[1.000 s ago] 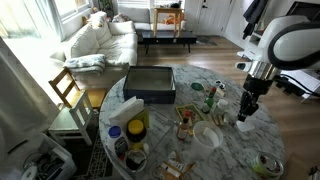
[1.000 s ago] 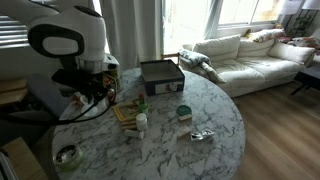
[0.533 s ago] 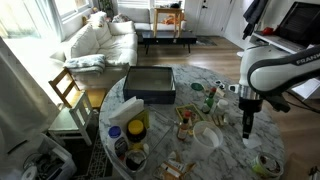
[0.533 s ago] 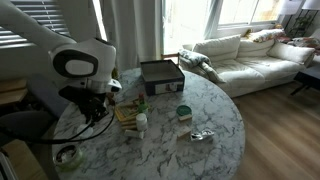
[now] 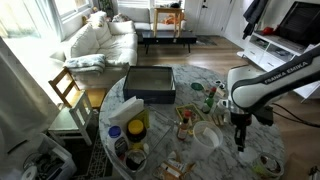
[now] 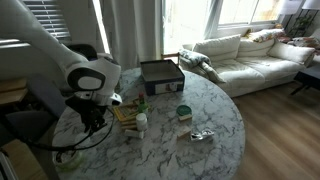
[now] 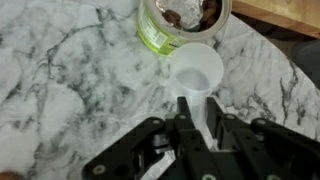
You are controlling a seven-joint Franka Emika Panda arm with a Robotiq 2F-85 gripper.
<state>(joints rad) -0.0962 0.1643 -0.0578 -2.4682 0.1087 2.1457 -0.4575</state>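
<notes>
A cluttered marble table stands in a sunlit living room near a white sofa; my arm points down at a tilt, jaws clamped on a white scoop.

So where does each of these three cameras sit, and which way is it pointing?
Exterior view: high above the round marble table, looking down across it toward the sofa; the arm stands at the right, gripper pointing down.
Exterior view: lower, beside the table, facing the sofa and windows; the arm fills the left.
Wrist view: looks down at the marble; the gripper shows at the bottom, seemingly closed on a white scoop near a green-rimmed jar.
Shared: both exterior views show the dark box.
</notes>
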